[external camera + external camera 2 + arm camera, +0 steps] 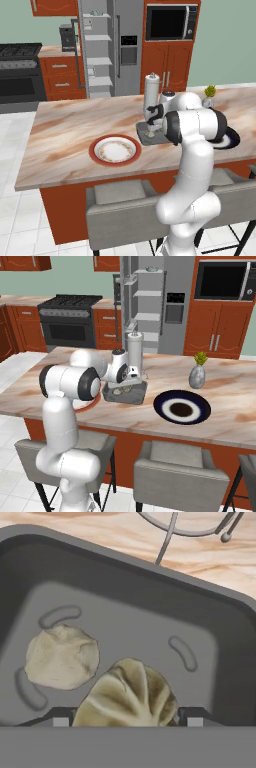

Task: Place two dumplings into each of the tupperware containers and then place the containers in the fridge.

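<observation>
- The hand view looks down into the dark grey rectangular tupperware tub [150, 612]: one pale, rounded dumpling [61, 657] lies on its floor at nine o'clock, and a second, crimped tan dumpling [130, 694] sits at six o'clock between the two dark finger tips [62, 717].
- The left base view adds the red-rimmed round plate [115, 150] on the marble-patterned island counter [65, 130], at nine o'clock of the tub [145, 134]; its dumplings are too small to make out from there.
- The right base view shows the dark blue round plate [181, 406] at three o'clock of the tub [125, 392], and a grey vase with a green sprig [197, 375] behind it.
- Both base views show the tall grey steel fridge [107, 47] at twelve o'clock, door open, pale shelves nearly bare.
- The white arm bends at the elbow and reaches forward, the gripper [128, 719] pointing down over the tub.
- The fingers stand spread either side of the crimped dumpling; whether they touch it is unclear.
</observation>
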